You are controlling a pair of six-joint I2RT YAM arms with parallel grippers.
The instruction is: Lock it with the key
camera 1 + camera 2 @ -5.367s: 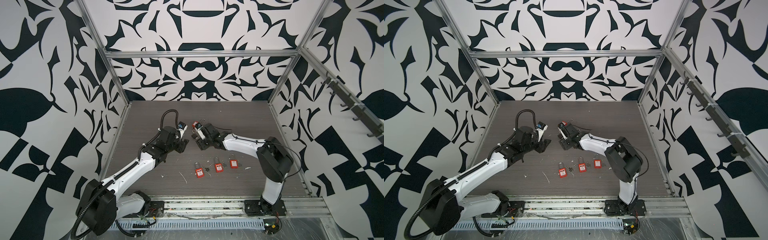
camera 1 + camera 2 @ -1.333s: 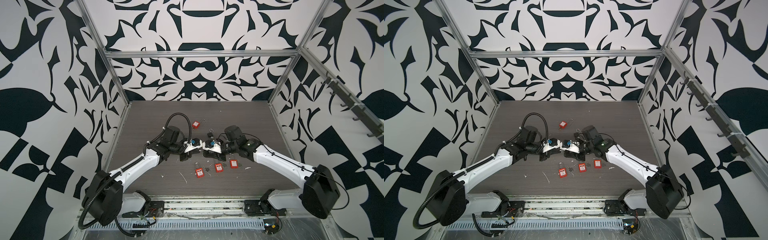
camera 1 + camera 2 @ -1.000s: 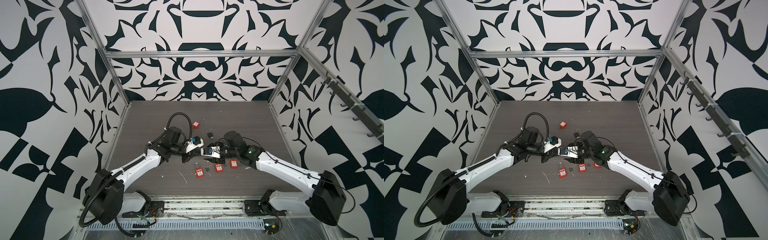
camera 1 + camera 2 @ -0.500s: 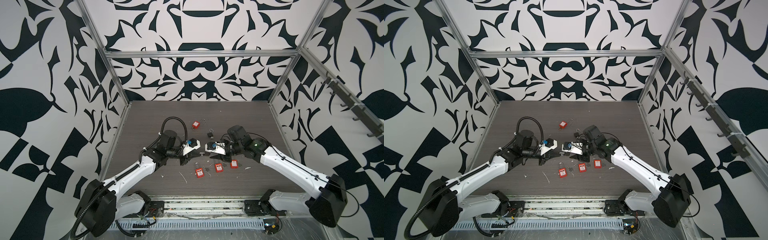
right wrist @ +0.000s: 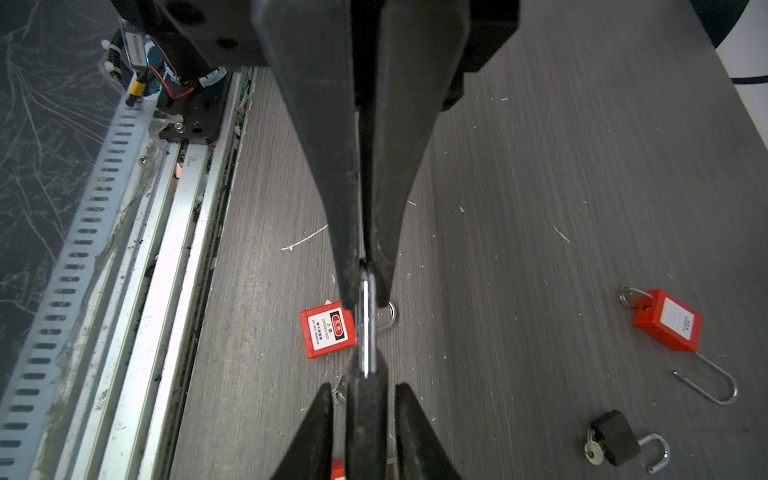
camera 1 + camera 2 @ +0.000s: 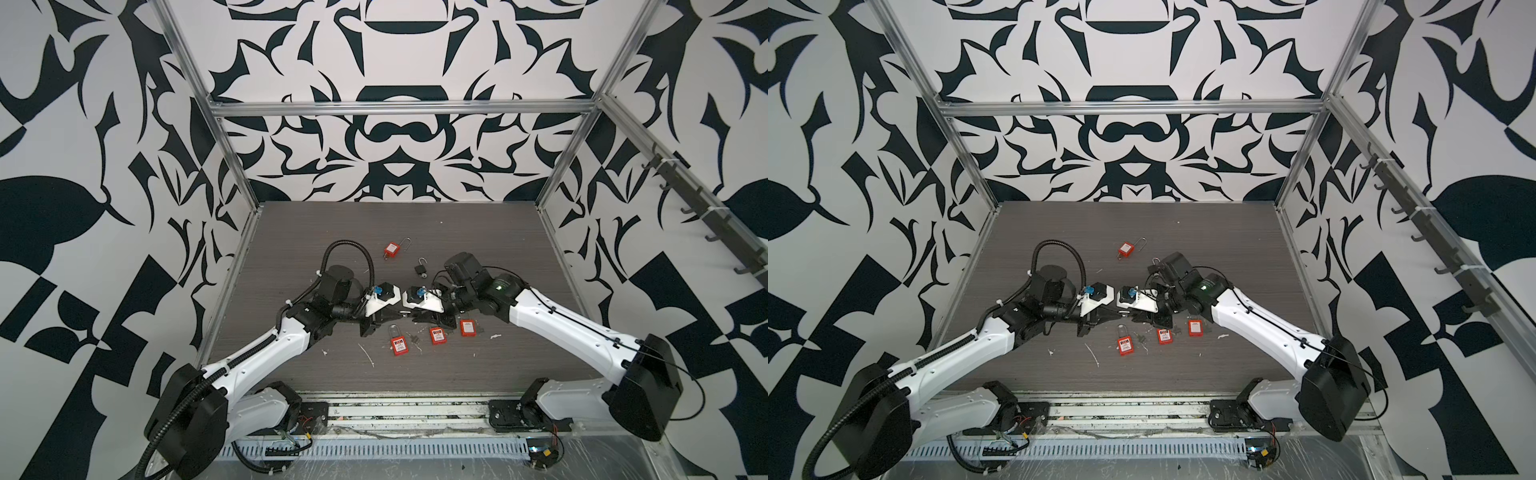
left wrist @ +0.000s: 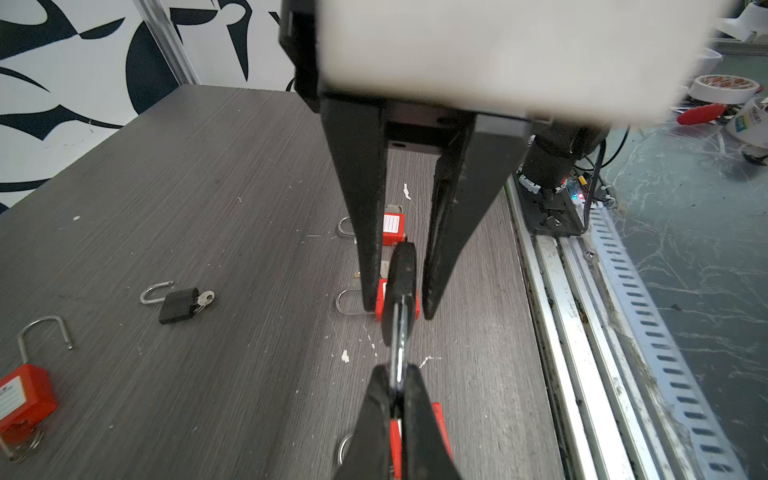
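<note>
Grey table (image 6: 478, 232), left gripper (image 7: 397, 388) clenched on key (image 7: 399, 332), right gripper (image 5: 364, 390) parted around its head, red padlocks (image 6: 437, 336) toward front edge

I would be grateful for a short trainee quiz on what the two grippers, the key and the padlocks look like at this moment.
1. True or false: the left gripper is shut on the blade of the black-headed silver key.
2. How many red plastic padlocks lie on the grey wood-grain table? A) two B) four C) six
3. Fill in: the jaws of the right gripper, standing either side of the key's head with gaps showing, are ____.

Key: 1 true; 2 B; 3 open.
</note>
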